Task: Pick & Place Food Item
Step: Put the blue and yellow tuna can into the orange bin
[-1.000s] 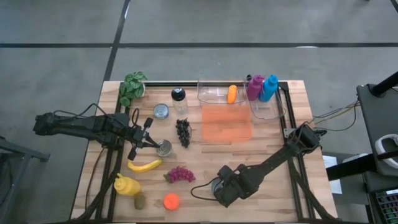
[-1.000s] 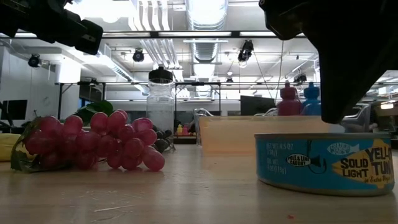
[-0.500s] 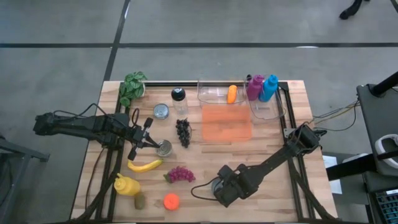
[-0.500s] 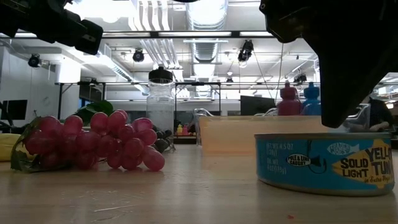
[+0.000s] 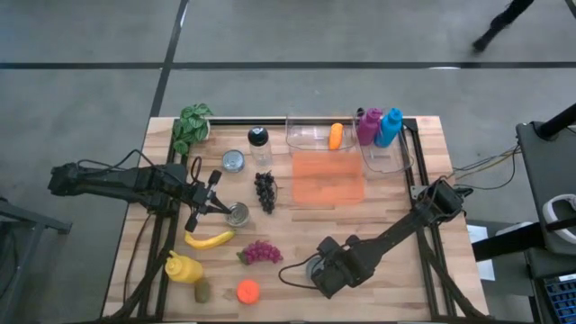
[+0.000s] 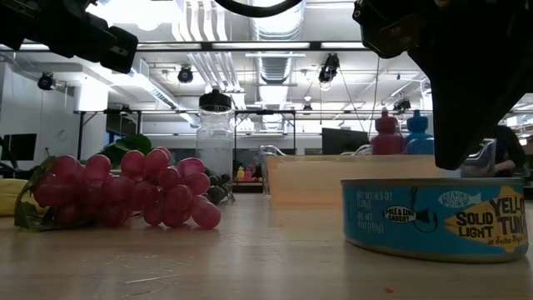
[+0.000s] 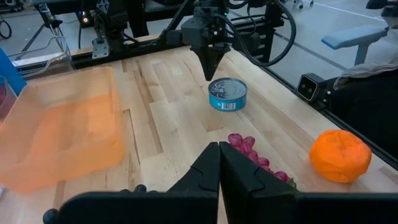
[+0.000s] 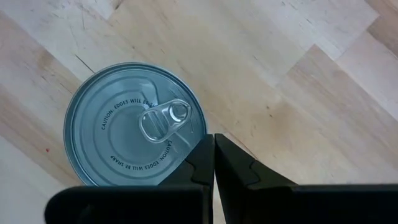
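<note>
Where grapes (image 6: 125, 190) lie, tuna can (image 6: 433, 218) beside.

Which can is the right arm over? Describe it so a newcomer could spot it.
Start at the wooden table and go to its near edge, right of the red grapes. The tuna can sits there directly under the shut right gripper. Unlike the other cans by the left gripper, it has a blue label reading solid light tuna.

On your tabletop (image 5: 396, 207), a plant (image 5: 191, 126) sits at the far left corner, with a black-lidded jar (image 5: 259, 146) near it. Two clear bins (image 5: 310, 133) line the far edge. A pink bottle (image 5: 368, 126) and a blue bottle (image 5: 389, 127) stand in the right one. An orange bin sits just before them.
</note>
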`<act>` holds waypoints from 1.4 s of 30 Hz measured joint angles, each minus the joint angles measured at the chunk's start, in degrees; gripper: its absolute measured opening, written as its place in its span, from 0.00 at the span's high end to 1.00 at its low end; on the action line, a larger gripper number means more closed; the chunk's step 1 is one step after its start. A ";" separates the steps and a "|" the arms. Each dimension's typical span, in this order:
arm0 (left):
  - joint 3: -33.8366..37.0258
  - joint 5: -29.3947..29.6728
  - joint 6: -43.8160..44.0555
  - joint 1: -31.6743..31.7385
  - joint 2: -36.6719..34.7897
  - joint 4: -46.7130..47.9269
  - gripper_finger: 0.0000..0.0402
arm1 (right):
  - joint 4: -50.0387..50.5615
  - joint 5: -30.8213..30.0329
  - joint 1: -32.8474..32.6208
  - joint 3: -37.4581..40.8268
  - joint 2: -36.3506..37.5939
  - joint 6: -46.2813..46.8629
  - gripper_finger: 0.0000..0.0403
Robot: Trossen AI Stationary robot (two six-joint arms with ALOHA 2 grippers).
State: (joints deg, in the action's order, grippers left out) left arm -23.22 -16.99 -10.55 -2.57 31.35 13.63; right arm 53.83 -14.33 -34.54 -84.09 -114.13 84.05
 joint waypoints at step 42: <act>0.00 0.00 -0.13 0.02 0.00 0.00 0.98 | -1.72 1.18 -0.04 0.68 -0.85 1.49 0.98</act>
State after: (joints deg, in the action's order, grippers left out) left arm -23.22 -16.99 -10.68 -2.55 31.35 13.63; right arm 52.12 -13.15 -34.59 -83.42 -114.98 85.54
